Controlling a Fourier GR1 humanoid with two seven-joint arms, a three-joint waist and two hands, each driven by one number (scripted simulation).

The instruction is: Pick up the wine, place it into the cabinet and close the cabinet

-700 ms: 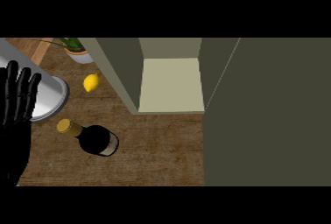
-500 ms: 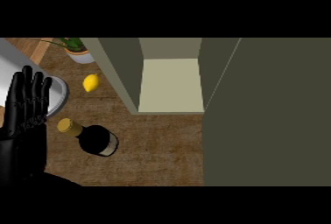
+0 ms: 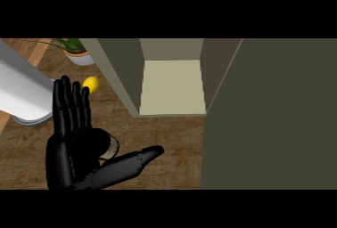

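Wine (image 3: 107, 144) sits on the counter (image 3: 164, 147) low in the head view, seen from straight above, so it reads only as a dark round shape with a pale rim at its right edge; most of it is hidden behind the hand. At the far left a large smooth grey form (image 3: 23, 95) runs off the frame, and what it is cannot be told. The left hand (image 3: 69, 142) is glossy black, its straight fingers (image 3: 69, 104) close together and pointing up the view, its thumb (image 3: 128, 162) spread wide to the lower right. It is over the wine, but whether it touches the bottle cannot be seen, and its wrist is cut off at the lower edge. Just past the fingertips lies a small yellow fruit (image 3: 91, 83), probably a lemon, partly covered by them. Above that stands a potted plant (image 3: 76, 52) with thin green leaves in a pale pot, cropped at the top. The counter has a rough brown wood grain. Right of the hand is the cabinet (image 3: 172, 84), matte olive, open, with a flat cream shelf inside. Its door (image 3: 273, 116), a plain dark olive slab, fills the right of the frame and is cut off by the edges.
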